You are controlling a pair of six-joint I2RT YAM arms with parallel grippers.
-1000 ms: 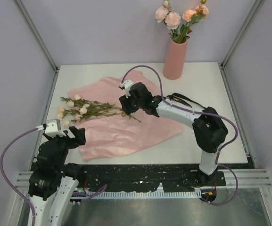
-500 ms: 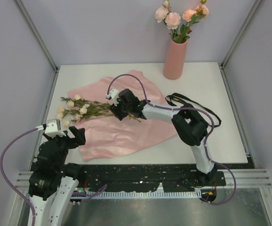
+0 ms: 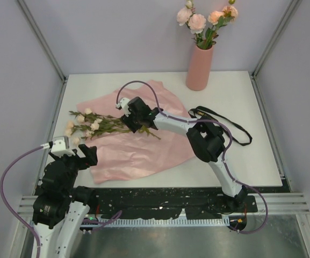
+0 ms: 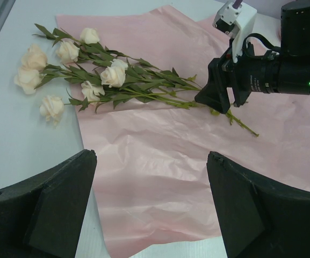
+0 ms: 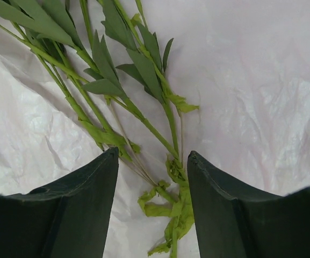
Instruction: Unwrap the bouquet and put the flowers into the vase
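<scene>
Right gripper (image 5: 153, 157) spread partway, fingers straddling the cut ends of the flowers (image 4: 112, 80) over the pink paper (image 3: 138, 153). Clear gap on the left side only, so the stems aren't pinched. Can't tell if the fingertips touch the paper.

Left gripper (image 4: 150, 157) spread wide and holding nothing, off the paper's near-left corner.

Flowers lie flat, stems on the paper, some blooms past its left edge on the table (image 3: 267, 150).

Vase (image 3: 199, 67) upright just beyond the paper's far-right corner, with a few roses (image 3: 197, 21) in it.
</scene>
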